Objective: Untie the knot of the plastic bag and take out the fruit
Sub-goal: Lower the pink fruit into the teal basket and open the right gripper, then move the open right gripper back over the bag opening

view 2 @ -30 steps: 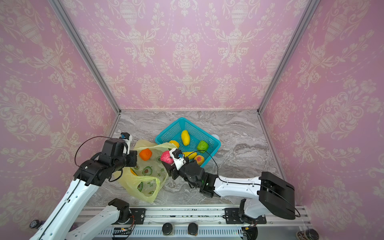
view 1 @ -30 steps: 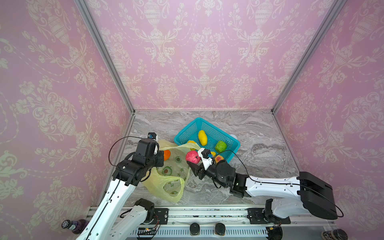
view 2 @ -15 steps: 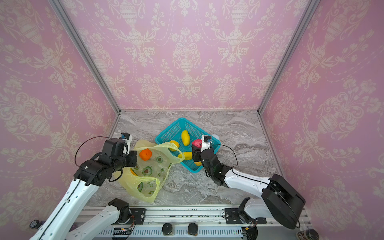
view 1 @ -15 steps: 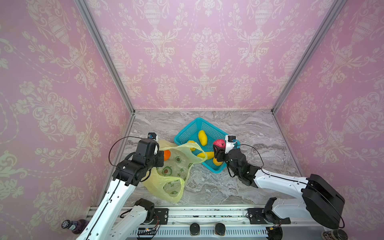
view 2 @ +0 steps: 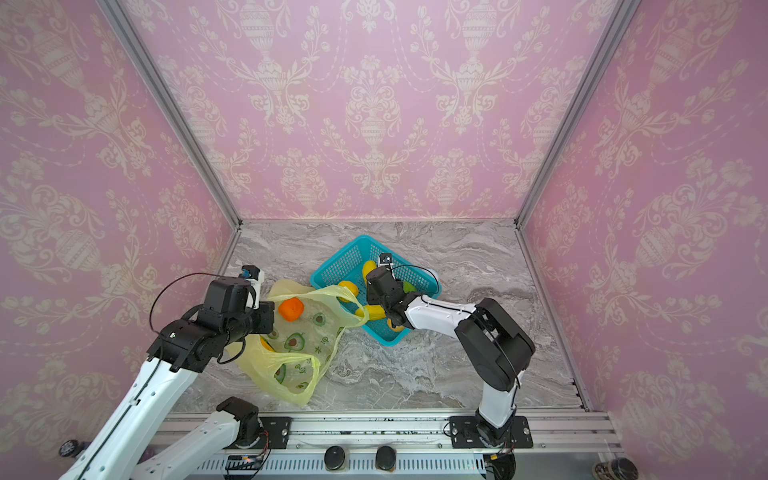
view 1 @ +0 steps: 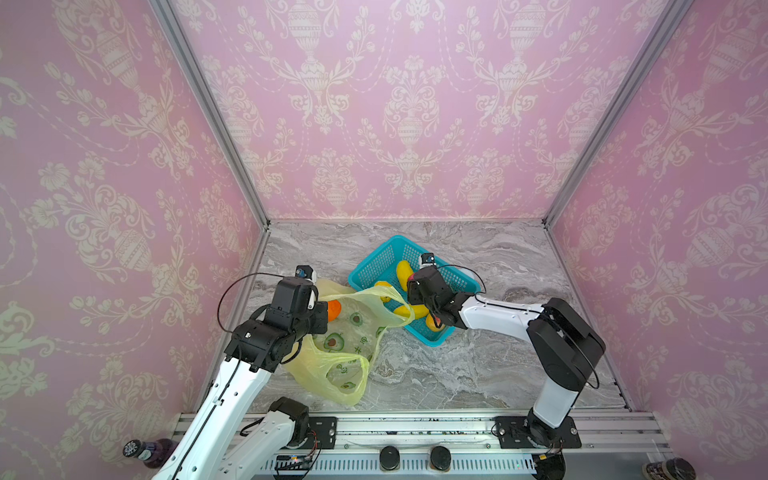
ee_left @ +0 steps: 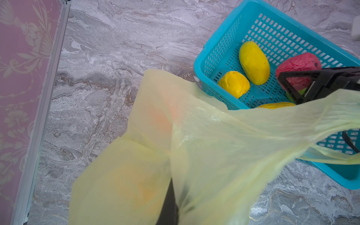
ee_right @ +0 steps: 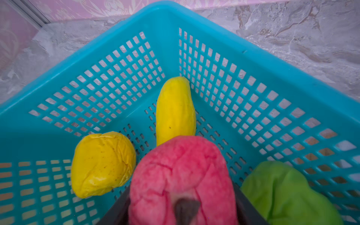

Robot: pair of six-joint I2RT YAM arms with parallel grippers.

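Change from a second ago: right gripper [view 1: 412, 286], then in front of the basket beside the bag's mouth, now over the middle of the basket; left arm and bag unchanged. Right gripper: jaws clamped on the pink-red fruit [ee_right: 183, 171], which sits between the black fingers low inside the basket; whether it touches the basket floor cannot be told. Left gripper [view 1: 321, 318]: closed, pinching the rim of the plastic bag [view 1: 345, 357] and lifting it at lower left of centre in both top views. Plastic bag: on the marble table [view 1: 478, 365], mouth open, handle loops apart; one handle loop [view 1: 399, 309] stretches right and drapes over the basket's near-left edge. Bag contents: orange fruit [view 2: 291, 309], just beside the left gripper; other contents unclear through the film. Teal basket [view 1: 374, 257]: centre of both top views, just right of the bag. Basket contents: long yellow fruit [ee_right: 175, 113] and yellow oval fruit [ee_right: 102, 163], both just beyond the held piece; green fruit [ee_right: 288, 191] beside it; a second long yellow fruit [view 1: 409, 311] near the draped loop.
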